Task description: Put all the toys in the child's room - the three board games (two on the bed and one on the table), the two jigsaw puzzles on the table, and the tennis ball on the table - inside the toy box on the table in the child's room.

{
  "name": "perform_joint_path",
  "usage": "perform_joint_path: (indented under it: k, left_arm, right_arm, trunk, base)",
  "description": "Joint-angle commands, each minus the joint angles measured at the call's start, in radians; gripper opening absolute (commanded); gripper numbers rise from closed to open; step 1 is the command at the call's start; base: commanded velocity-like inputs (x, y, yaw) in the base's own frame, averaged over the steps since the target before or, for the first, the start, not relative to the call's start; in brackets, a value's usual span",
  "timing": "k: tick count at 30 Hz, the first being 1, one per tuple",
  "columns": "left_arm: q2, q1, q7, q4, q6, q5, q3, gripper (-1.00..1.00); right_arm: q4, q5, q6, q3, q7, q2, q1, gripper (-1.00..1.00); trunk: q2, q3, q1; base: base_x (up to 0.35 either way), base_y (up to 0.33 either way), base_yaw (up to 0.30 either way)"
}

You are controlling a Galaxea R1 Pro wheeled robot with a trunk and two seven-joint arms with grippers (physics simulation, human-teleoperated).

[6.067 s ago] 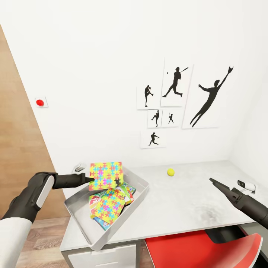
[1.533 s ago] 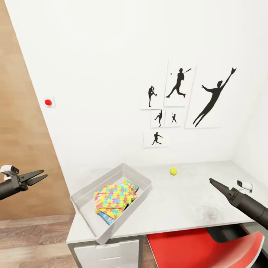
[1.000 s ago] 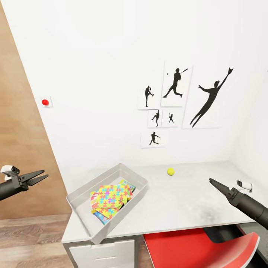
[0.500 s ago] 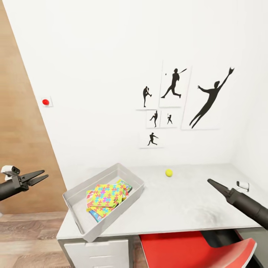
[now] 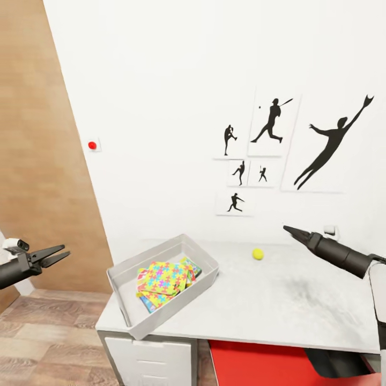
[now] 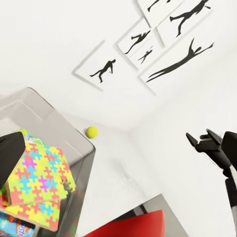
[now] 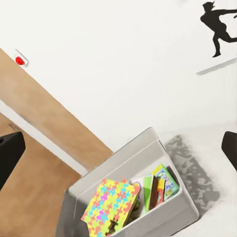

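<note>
The light-grey toy box sits at the left end of the table, turned at an angle. A jigsaw puzzle lies on top of other colourful flat boxes inside it. Board game boxes lie under and beside the puzzle. The tennis ball rests on the table near the wall, to the right of the box. My right gripper hovers open above the table, just right of and higher than the ball. My left gripper is open and empty, off the table's left end.
Black baseball-player silhouette pictures hang on the white wall behind the table. A red chair is pushed under the table's front edge. A wood panel and plank floor lie to the left.
The left gripper, which held a jigsaw puzzle over the toy box six seconds ago, now stands empty and drawn back. The right gripper has risen and moved in toward the ball. The camera has shifted.
</note>
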Motion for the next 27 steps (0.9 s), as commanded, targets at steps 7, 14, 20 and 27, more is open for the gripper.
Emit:
perform_joint_path:
  k: [7,14,20,27]
  left_arm:
    - [0.000,-0.001,-0.003,0.000,0.010,0.000,0.000,1.00]
    - [0.001,-0.001,-0.003,0.000,0.010,0.000,0.000,1.00]
    - [0.001,-0.001,-0.003,0.000,0.010,0.000,0.000,1.00]
    - [0.001,-0.001,-0.003,0.000,0.009,0.000,0.000,1.00]
  right_arm:
    - [0.062,0.002,0.017,0.083,-0.115,-0.033,-0.124,1.00]
    - [0.094,0.000,0.017,0.106,-0.132,-0.068,-0.140,1.00]
    - [0.101,0.000,0.017,0.109,-0.135,-0.075,-0.140,1.00]
    - [0.104,0.000,0.017,0.110,-0.136,-0.076,-0.139,1.00]
  trunk:
    - [-0.002,-0.003,0.001]
    - [-0.002,-0.004,0.001]
    - [-0.002,-0.004,0.001]
    - [-0.002,-0.004,0.001]
  base:
    - [0.000,-0.052,0.117]
    - [0.000,-0.073,0.019]
    - [0.073,-0.016,0.004]
    - [0.128,-0.017,0.001]
